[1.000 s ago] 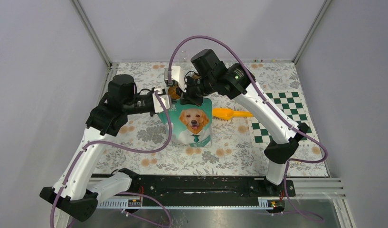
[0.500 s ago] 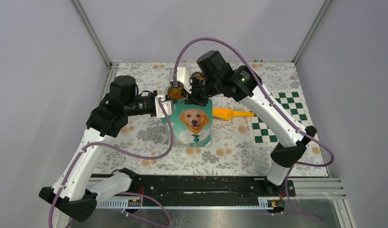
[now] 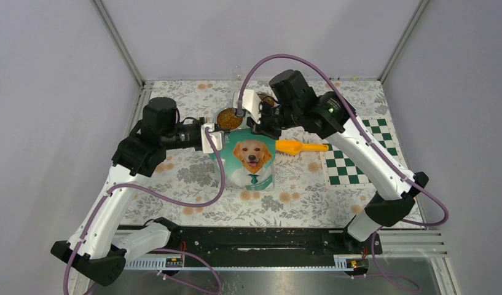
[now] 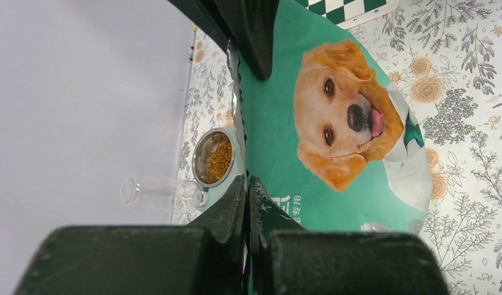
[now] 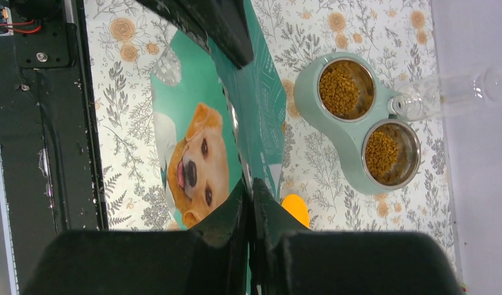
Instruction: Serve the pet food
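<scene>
The pet food (image 5: 338,88) is brown kibble lying in both steel bowls of a pale green double feeder (image 5: 352,161); one filled bowl (image 3: 227,118) shows in the top view behind the bag, and in the left wrist view (image 4: 219,158). The teal-and-white dog bag (image 3: 251,161) stands upright in front of the feeder. My left gripper (image 3: 214,140) is shut on the bag's top left edge (image 4: 254,147). My right gripper (image 3: 262,125) is shut on the bag's top right edge (image 5: 260,123). The bag's inside is hidden.
An orange scoop (image 3: 297,147) lies right of the bag on the floral cloth. A clear plastic bottle (image 5: 451,92) sticks out of the feeder toward the back wall. A green-and-white checkered mat (image 3: 352,150) lies at the right.
My right gripper has moved to the right along the bag's top edge, uncovering the near bowl of kibble. The left gripper and the bag have stayed in place.
</scene>
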Tool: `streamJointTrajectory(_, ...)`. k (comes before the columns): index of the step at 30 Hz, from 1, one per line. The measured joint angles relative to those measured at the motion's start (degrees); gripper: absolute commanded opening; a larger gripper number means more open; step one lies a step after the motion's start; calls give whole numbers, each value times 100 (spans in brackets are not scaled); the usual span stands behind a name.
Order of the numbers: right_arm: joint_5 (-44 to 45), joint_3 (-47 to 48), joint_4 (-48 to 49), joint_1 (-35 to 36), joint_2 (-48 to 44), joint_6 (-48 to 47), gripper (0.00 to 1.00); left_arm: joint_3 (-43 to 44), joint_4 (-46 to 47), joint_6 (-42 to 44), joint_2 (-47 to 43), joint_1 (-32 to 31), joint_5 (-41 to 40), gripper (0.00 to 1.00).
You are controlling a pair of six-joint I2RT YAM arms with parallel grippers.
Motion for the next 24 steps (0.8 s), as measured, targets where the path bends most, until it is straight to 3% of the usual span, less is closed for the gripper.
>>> streamJointTrajectory(13, 120, -575, -173, -396, -807, -7, 0, 79, -131, 63, 44, 0, 96, 0)
streamJointTrajectory(19, 1316, -682, -964, -929, -1563, -210, 1, 254, -590, 81, 72, 256, -74, 0)
streamJointTrajectory(21, 1561, -680, -1141, -1054, -1897, -258, 8, 297, -702, 79, 76, 269, -44, 6)
streamJointTrajectory(24, 1519, -680, -1263, -1045, -2190, -271, 32, 313, -745, 13, 76, 262, 11, 27)
